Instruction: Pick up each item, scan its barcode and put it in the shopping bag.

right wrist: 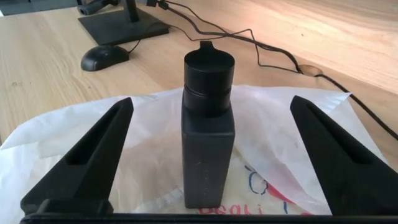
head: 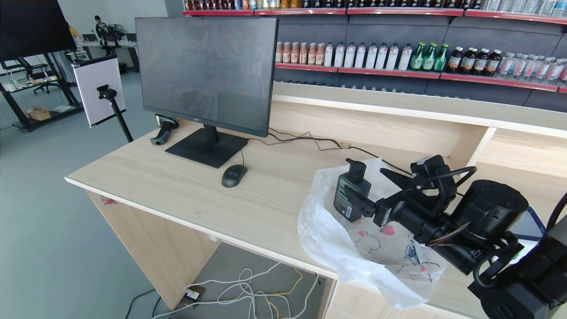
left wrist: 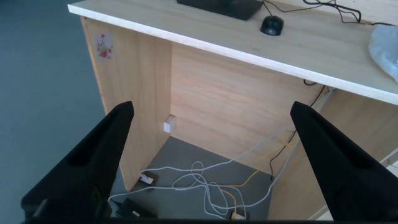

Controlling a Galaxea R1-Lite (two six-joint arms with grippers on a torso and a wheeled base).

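The shopping bag (head: 328, 239) was found spread on the wooden counter (head: 177, 190). Its near fold lay at the counter's front edge and appeared to hang just past it. 1 dark pump bottle (head: 352, 195) was observed standing upright on the far part of the bag, pump head up.

The right gripper (head: 373, 189) was held level just above the bag. Its 2 fingers (right wrist: 93, 162) were spread wide to either side of the bottle, and in the wrist view a gap was seen on both sides.

The left gripper (left wrist: 211, 107) was recorded well to the left of the bag and in front of the counter's front edge. Its fingers were wide apart and faced the space under the counter, where loose floor cables (left wrist: 205, 183) lay.

To the left of the bag, a broad stretch of counter top separated it from the mouse (head: 234, 175). The monitor (head: 206, 71) and a handheld scanner (head: 164, 130) were noted farther left and farther back. Behind the bag, a desk cable (head: 310, 142) was trailed across the top, and that side was closed by the counter's raised back wall.
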